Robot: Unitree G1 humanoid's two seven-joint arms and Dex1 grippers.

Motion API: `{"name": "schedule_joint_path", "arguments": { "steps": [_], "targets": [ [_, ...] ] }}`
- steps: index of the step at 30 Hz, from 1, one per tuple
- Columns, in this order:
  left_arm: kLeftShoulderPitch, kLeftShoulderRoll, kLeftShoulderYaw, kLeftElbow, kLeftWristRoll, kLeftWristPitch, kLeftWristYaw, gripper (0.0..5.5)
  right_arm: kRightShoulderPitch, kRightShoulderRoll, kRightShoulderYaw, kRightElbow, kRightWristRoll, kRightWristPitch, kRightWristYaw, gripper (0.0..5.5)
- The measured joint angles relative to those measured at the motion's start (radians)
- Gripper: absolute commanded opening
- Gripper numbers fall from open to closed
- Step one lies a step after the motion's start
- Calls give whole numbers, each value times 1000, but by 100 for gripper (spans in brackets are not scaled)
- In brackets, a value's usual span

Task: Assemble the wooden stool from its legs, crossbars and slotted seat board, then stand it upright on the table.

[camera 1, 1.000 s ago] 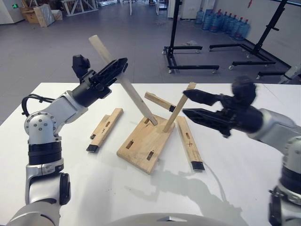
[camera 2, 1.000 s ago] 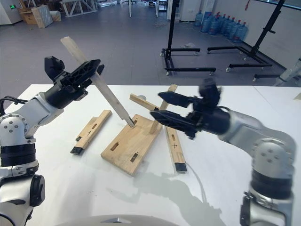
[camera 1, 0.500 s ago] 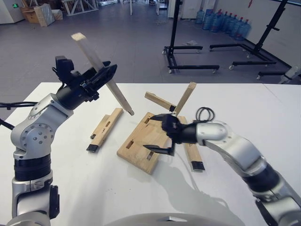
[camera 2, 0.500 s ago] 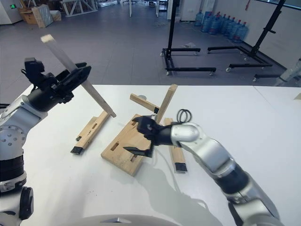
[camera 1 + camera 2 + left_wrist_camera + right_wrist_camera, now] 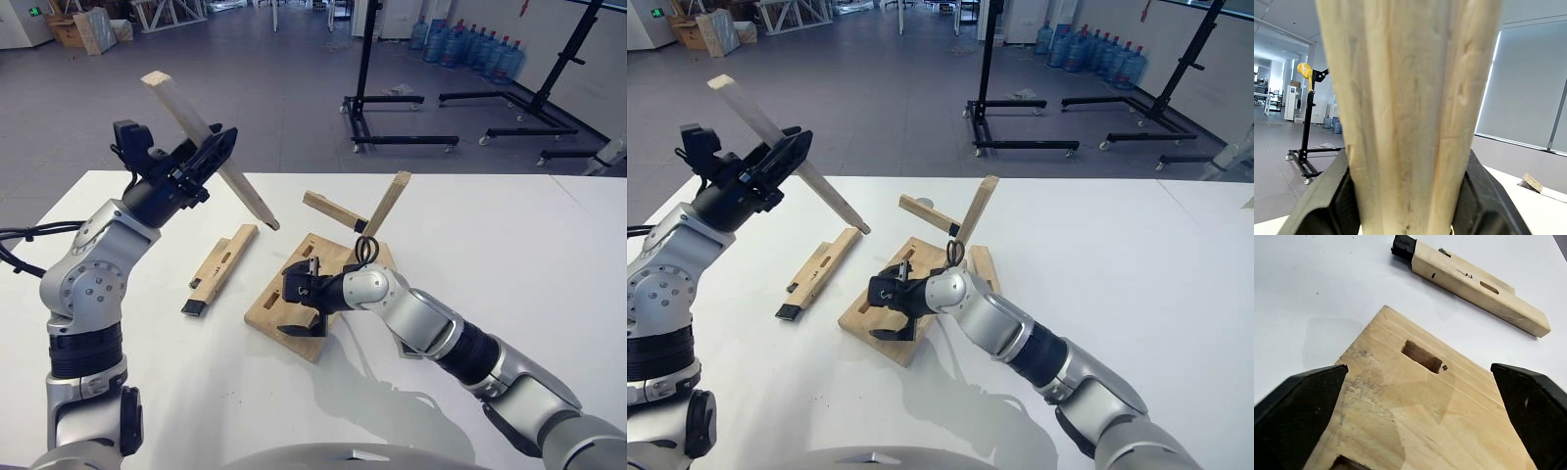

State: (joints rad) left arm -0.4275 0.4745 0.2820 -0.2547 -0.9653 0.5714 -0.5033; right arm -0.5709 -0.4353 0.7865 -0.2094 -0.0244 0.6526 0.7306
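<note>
Now I hold a leg [image 5: 250, 199] in my left claw [image 5: 211, 157], raised beside the seat board [image 5: 1449, 401]; my right claw [image 5: 294, 304] is spread open over it.

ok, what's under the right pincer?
The open right pincer hangs over a corner of the slotted seat board. One empty slot shows between its fingers, with white table past the edge. The wood directly beneath each finger is covered.

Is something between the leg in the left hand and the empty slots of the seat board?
Yes: the open right hand is over the near end of the seat board, above its empty slots. The leg, in the left hand, is in the air, left of the board.
</note>
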Motion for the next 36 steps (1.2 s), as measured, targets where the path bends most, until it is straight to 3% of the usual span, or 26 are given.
{"name": "schedule_joint_path", "arguments": {
  "steps": [8,13,16,20,28,36],
  "targets": [
    [1,-19,-1,-1,29,-3,2,202,5,-65,38,-14,-125,-147,58,540],
    [13,-28,-2,-12,36,-3,4,202,73,-238,-9,-132,-134,-194,153,540],
    [26,-28,0,-15,36,1,6,202,131,-399,-78,-203,-117,-245,243,540],
    [26,-28,0,-16,32,18,15,202,159,-496,-138,-188,-118,-350,309,540],
    [26,-29,-3,-14,8,57,14,202,167,-458,-218,-178,-111,-315,351,540],
    [31,4,-34,34,112,23,-56,202,136,-452,-405,-280,-74,-216,357,540]
  ]
}}
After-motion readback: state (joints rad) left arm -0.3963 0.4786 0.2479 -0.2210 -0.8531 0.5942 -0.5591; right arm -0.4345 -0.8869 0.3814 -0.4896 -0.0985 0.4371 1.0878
